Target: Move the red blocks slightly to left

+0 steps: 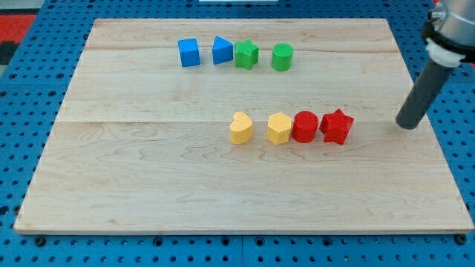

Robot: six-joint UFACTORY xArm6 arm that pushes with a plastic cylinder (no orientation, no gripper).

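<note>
A red cylinder [304, 127] and a red star block [336, 126] sit side by side near the board's middle right. The cylinder touches a yellow hexagon-like block [279, 128] on its left. A yellow heart block [240, 127] lies further left, apart. My tip [407, 124] is at the end of the dark rod, to the right of the red star with a clear gap, at about the same height in the view.
Along the view's top stand a blue cube [189, 53], a blue block [222, 50], a green star [246, 54] and a green cylinder [282, 57]. The wooden board [148, 163] lies on a blue pegboard; its right edge is near my tip.
</note>
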